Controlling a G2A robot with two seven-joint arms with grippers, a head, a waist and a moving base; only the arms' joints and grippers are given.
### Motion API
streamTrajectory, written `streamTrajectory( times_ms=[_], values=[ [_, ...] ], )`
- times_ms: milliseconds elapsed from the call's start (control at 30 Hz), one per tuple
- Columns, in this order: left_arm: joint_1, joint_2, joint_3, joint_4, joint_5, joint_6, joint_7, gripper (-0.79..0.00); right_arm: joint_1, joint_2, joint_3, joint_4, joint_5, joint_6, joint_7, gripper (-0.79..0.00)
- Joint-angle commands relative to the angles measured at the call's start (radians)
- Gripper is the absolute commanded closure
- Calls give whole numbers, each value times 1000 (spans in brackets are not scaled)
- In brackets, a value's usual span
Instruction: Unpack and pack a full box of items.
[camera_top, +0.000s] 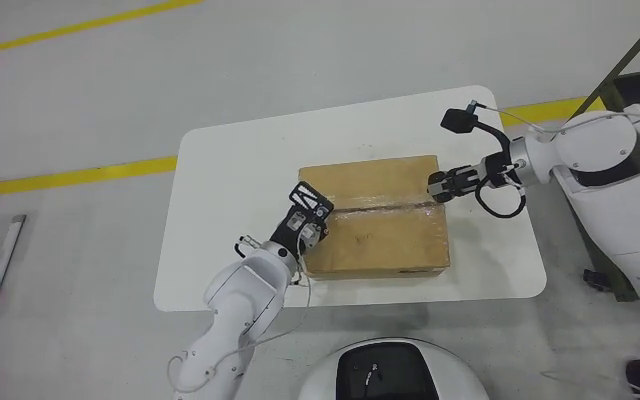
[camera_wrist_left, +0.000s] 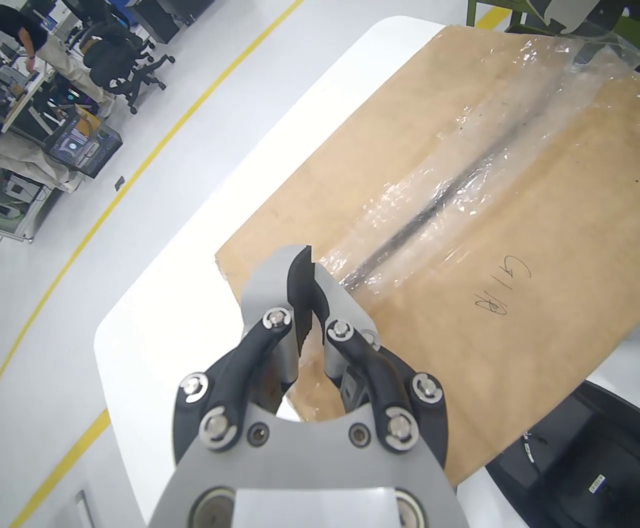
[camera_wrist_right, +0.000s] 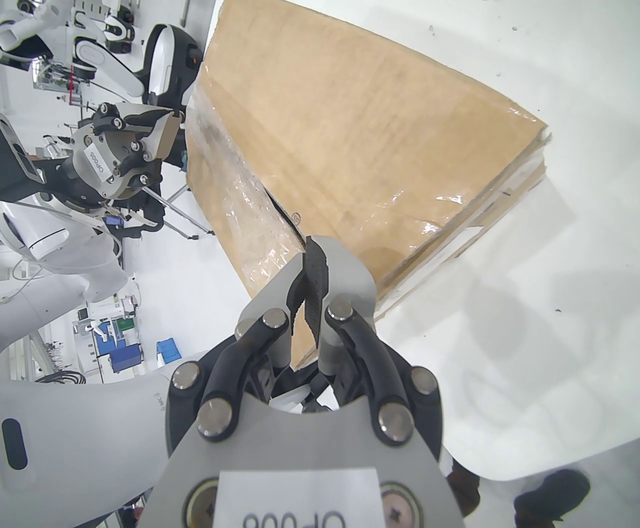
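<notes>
A closed cardboard box (camera_top: 375, 215) lies in the middle of the white table (camera_top: 220, 200), its centre seam covered with clear tape (camera_wrist_left: 440, 195). My left gripper (camera_top: 303, 228) sits at the box's left end, by the end of the seam; its fingers (camera_wrist_left: 302, 272) are shut with nothing between them. My right gripper (camera_top: 437, 187) is at the box's right end, also at the seam, fingers (camera_wrist_right: 312, 270) shut and empty. The taped seam (camera_wrist_right: 235, 195) runs away from it toward the left gripper (camera_wrist_right: 167, 125).
Yellow floor lines (camera_top: 80, 175) run past the table. Bare tabletop (camera_top: 240, 160) surrounds the box on all sides. A black camera mount (camera_top: 462, 118) stands above the right wrist. A shoe (camera_wrist_right: 550, 495) shows on the floor beyond the table edge.
</notes>
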Motion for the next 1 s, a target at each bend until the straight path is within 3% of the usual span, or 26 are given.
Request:
streamTrajectory(
  times_ms=[0, 467, 867, 933, 967],
  values=[
    [-8, -2, 6, 4, -5, -2, -4, 0, 2, 1, -4, 1, -1, 1, -1, 0],
    [-35, -13, 43, 91, 16, 11, -34, 0, 18, 8, -37, 11, -3, -3, -9, 0],
    [-36, -18, 41, 94, 26, 20, -40, 0, 28, 14, -61, 27, -17, -2, -15, 0],
    [-36, -19, 41, 94, 26, 20, -42, 0, 30, 15, -62, 28, -16, -2, -17, -74],
    [-36, -19, 41, 94, 26, 19, -42, 0, 31, 16, -61, 29, -15, -1, -17, -228]
  ],
)
